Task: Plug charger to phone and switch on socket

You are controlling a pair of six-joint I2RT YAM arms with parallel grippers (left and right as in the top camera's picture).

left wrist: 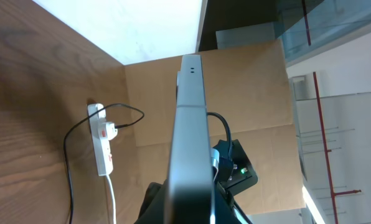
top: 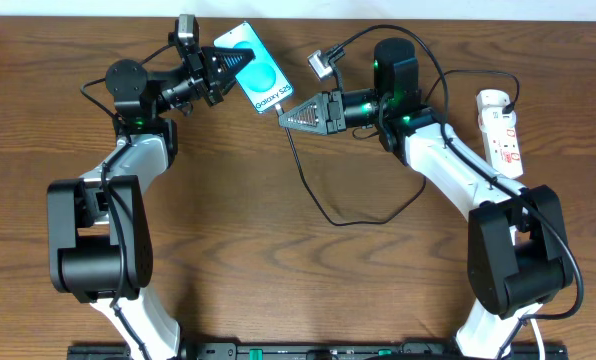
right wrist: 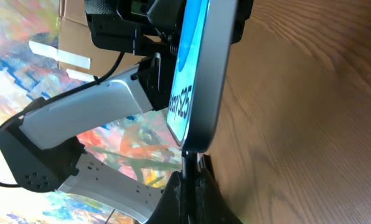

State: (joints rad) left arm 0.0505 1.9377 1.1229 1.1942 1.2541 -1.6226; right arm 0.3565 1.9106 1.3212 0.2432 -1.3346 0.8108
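My left gripper [top: 228, 62] is shut on the phone [top: 257, 68], a teal-screened smartphone with "Galaxy S25" text, held up off the table. In the left wrist view the phone [left wrist: 190, 143] shows edge-on. My right gripper [top: 290, 114] is shut on the charger [top: 303, 170], a thin black cable, with its plug tip at the phone's lower end. In the right wrist view the plug [right wrist: 187, 163] meets the bottom edge of the phone [right wrist: 201, 68] just beyond my fingers [right wrist: 188, 186]. The socket [top: 502, 132], a white power strip, lies at the right table edge.
The charger cable loops over the wood table [top: 278, 270] between the arms. The socket also shows in the left wrist view [left wrist: 102, 140] with its white cord. A small camera sits on the right arm's wrist near the phone.
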